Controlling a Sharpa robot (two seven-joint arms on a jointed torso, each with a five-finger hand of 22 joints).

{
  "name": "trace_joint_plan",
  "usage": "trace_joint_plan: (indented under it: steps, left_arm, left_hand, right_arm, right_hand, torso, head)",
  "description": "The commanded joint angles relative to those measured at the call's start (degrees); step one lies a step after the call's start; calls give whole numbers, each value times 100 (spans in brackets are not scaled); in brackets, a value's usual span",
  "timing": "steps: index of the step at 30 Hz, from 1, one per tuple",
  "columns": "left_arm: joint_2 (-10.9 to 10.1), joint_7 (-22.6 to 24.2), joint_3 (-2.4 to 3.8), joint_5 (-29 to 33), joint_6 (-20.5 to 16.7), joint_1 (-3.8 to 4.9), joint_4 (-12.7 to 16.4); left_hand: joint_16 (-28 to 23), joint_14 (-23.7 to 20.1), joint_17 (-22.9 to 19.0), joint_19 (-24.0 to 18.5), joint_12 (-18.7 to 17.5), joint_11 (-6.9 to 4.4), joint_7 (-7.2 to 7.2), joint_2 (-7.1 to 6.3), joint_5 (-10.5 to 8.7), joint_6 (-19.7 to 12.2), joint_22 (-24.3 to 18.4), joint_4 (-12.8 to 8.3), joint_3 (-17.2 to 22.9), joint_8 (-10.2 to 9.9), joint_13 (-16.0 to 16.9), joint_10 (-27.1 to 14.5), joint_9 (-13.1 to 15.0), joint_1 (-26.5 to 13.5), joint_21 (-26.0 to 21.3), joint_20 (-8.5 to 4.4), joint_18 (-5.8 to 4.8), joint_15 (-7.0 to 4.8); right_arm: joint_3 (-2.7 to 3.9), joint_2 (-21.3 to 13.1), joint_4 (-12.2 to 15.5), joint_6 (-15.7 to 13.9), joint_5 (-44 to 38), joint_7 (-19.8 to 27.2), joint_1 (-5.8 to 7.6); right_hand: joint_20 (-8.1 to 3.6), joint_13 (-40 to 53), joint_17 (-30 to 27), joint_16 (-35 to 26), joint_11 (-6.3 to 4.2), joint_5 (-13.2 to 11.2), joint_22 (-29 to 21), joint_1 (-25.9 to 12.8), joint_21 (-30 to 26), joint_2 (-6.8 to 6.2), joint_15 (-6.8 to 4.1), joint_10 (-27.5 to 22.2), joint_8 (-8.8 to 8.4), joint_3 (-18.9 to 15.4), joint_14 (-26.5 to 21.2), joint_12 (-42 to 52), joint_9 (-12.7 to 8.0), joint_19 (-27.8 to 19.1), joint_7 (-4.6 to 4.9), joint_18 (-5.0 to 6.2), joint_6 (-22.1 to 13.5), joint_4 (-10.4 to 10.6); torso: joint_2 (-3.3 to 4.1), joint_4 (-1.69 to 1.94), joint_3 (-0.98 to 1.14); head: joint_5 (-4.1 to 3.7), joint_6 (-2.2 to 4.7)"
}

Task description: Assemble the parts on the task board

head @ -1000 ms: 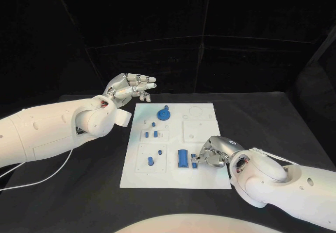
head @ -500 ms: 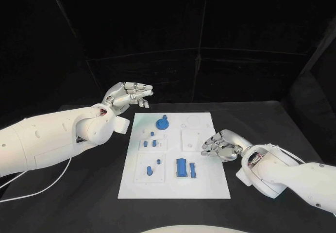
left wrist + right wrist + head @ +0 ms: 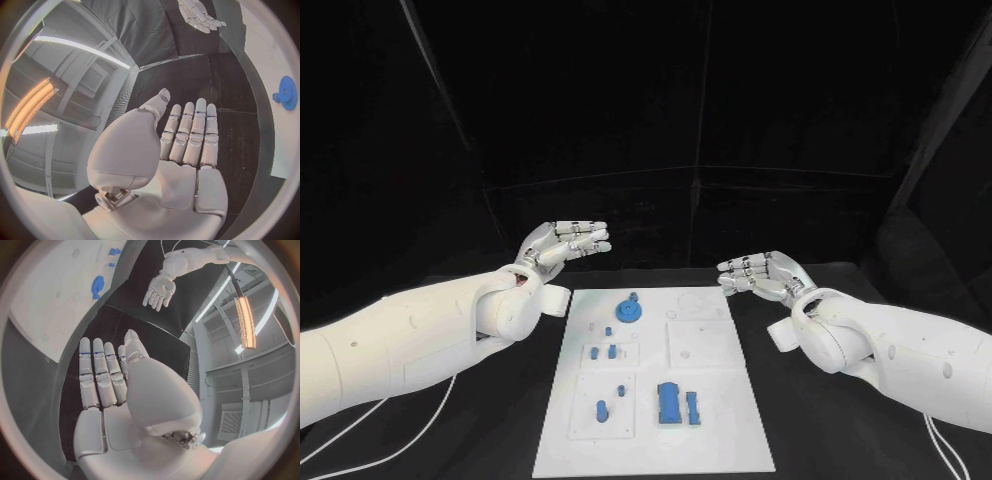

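Backdrop: black curtain behind, black tabletop (image 3: 473,440) below.
Task board (image 3: 721,430): white plate, centre of the tabletop, long side running away from the robot.
Round part (image 3: 630,311): blue disc with a small knob, at the far end of the board, left of its midline; also seen at the rim of the left wrist view (image 3: 287,92).
Small parts (image 3: 604,351): a few short blue pieces in the left mid-board recess, standing close together.
Left near parts (image 3: 606,405): one peg and one smaller piece in the near-left recess.
Block part (image 3: 674,403): biggest blue piece, near-centre of the board, with a thin blue piece (image 3: 694,405) just beside it on its right.
Left hand (image 3: 567,243): raised above the tabletop, beyond the board's far-left corner, fingers (image 3: 187,140) straight and side by side, holding nothing, touching nothing.
Right hand (image 3: 764,272): raised beyond the board's far-right corner, fingers (image 3: 100,375) stretched out flat, holding nothing, clear of the board.
Hands vs parts: both well apart from every blue part.
Cable (image 3: 401,410): white lead under the left arm, draped over the tabletop.
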Motion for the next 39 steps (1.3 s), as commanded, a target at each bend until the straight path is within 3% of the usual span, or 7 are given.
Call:
trace_joint_plan:
  steps: [1,3,4,18,20,22,39]
  left_arm:
    - [98,260,7,318,-285,-11,-179]
    - [162,279,8,358,-370,-25,-269]
    - [124,55,2,109,-106,-24,-201]
    - [-51,-17,329,-143,-1299,-434,664]
    - [-116,-43,451,-236,-1743,-587,986]
    - [-168,-65,548,-312,-2101,-709,1245]
    - [-367,-146,920,-597,-3456,-1175,2228]
  left_hand:
    - [-262,3,-89,-41,-97,76,-38,62,25,-40,-173,5,-134,-22,-2,-129,-11,12,-76,60,32,68]
    - [-378,1,-115,-46,-112,108,-52,94,23,-63,-249,11,-201,-24,-9,-214,-12,18,-75,68,30,98]
    - [-624,-1675,-512,-1368,-456,-236,-321,347,-289,-1730,-679,-46,-497,-381,-362,-1883,-378,-2309,-443,-436,-309,-219]
    - [-1334,-3255,-512,-2632,-456,-551,-985,347,-289,-3352,-1145,-46,-823,-381,-362,-3541,-378,-4534,-443,-877,-532,-852]
    - [-1334,-3464,-512,-2798,-456,-593,-985,347,-289,-3563,-1202,-46,-858,-381,-362,-3755,-378,-4828,-443,-938,-532,-852]
    - [-1334,-3625,-512,-2926,-456,-1017,-985,347,-289,-3726,-1245,-46,-1277,-381,-362,-3919,-378,-5054,-443,-986,-593,-852]
    - [-1334,-4594,-512,-3690,-456,-1017,-985,347,-289,-4706,-1776,-46,-1277,-381,-362,-4908,-378,-6412,-443,-1547,-1028,-852]
  right_arm:
    - [20,132,-244,391,750,666,15]
    - [31,222,-396,392,824,724,17]
    - [23,173,-297,126,325,259,3]
    - [179,-47,718,-1067,1112,562,-212]
    - [233,-124,1074,-1485,1388,668,-287]
    - [270,-176,1314,-1767,1574,739,-338]
    - [369,-316,1956,-2522,2072,931,-474]
  right_hand:
    - [15,-308,-306,-101,63,45,-360,-230,-363,11,34,-7,-25,-28,28,-23,-202,115,42,56,-42,-149]
    - [59,-471,-500,-101,96,51,-603,-405,-626,60,96,-55,-18,-21,-49,-22,-328,69,59,74,-70,-243]
    - [-416,-883,-607,-457,-216,-218,-1047,-2936,-710,-452,-180,-1814,-376,286,-1844,-388,-471,-1468,-266,-295,-1671,-524]
    - [-783,-883,-1091,-457,-466,-780,-1627,-5393,-1212,-452,-727,-3462,-376,550,-3538,-388,-954,-2904,-538,-455,-3185,-524]
    - [-849,-883,-1091,-457,-884,-780,-1703,-5769,-1212,-452,-727,-3720,-376,990,-3801,-388,-954,-3127,-981,-518,-3422,-524]
    - [-888,-883,-1091,-457,-884,-780,-1754,-6018,-1212,-452,-727,-3889,-376,990,-3976,-388,-954,-3279,-981,-518,-3574,-524]
    - [-1405,-883,-1091,-457,-884,-780,-2369,-7533,-1212,-452,-727,-4927,-376,990,-5035,-388,-954,-4174,-981,-982,-4527,-524]
  torso:
    - [-41,-34,7]
    - [-31,-33,7]
    - [-23,-20,3]
    - [-308,338,8]
    - [-313,345,8]
    - [-313,345,8]
    - [-313,345,8]
  head:
    - [44,85]
    - [55,128]
    - [37,77]
    - [-142,-201]
    - [-145,-207]
    - [-145,-207]
    - [-145,-207]
